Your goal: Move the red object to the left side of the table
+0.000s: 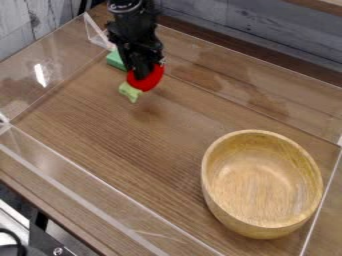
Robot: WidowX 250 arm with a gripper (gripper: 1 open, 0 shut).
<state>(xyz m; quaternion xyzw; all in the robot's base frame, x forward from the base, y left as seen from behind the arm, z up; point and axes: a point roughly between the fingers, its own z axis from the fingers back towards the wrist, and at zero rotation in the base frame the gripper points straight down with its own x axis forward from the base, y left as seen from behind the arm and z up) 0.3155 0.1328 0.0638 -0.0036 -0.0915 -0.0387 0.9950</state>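
Observation:
The red object (pixel 147 77) is a small round toy with a light-green stem end (pixel 130 92) hanging at its lower left. It hangs a little above the brown wood-grain table (pixel 134 150), in the upper left part of the view. My black gripper (pixel 143 70) comes down from above and is shut on the red object's top. Its fingers cover the upper part of the toy.
A flat green block (pixel 116 59) lies just behind the gripper, partly hidden by it. A large wooden bowl (pixel 263 183) stands at the lower right. Low clear acrylic walls (pixel 60 45) border the table, and a clear stand (pixel 96 30) sits at the back left.

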